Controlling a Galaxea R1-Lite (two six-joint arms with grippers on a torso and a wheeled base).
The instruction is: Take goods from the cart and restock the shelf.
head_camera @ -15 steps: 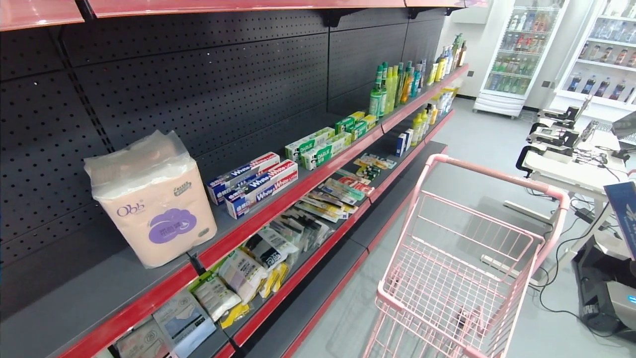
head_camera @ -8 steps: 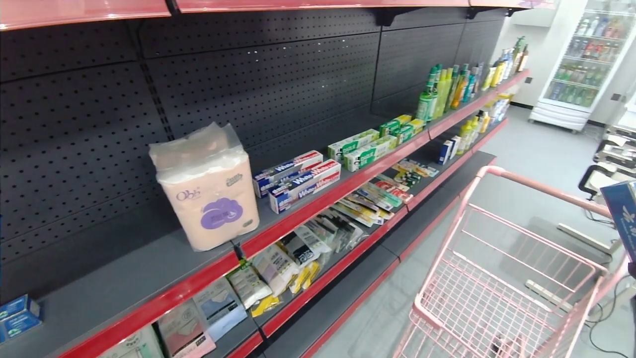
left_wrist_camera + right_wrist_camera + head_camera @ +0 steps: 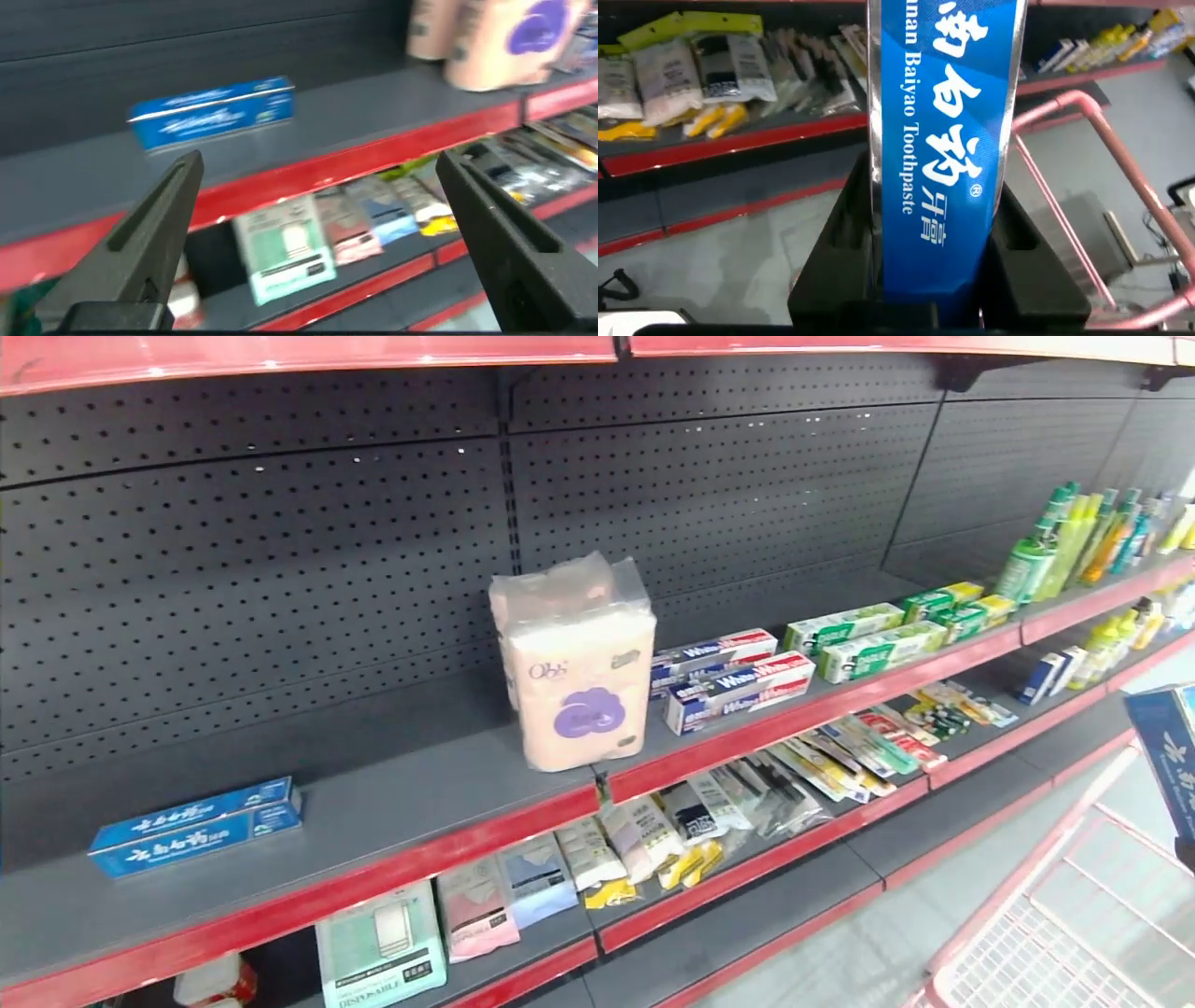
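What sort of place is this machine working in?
Most likely a small shop or supermarket aisle: long red-edged shelves stocked with toothpaste boxes and a tissue pack, with a pink wire cart beside them.

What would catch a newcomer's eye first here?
A blue toothpaste box stands clamped in the right gripper, near the pink cart. On the grey shelf, a peach tissue pack stands upright, with one matching blue box lying far to its left.
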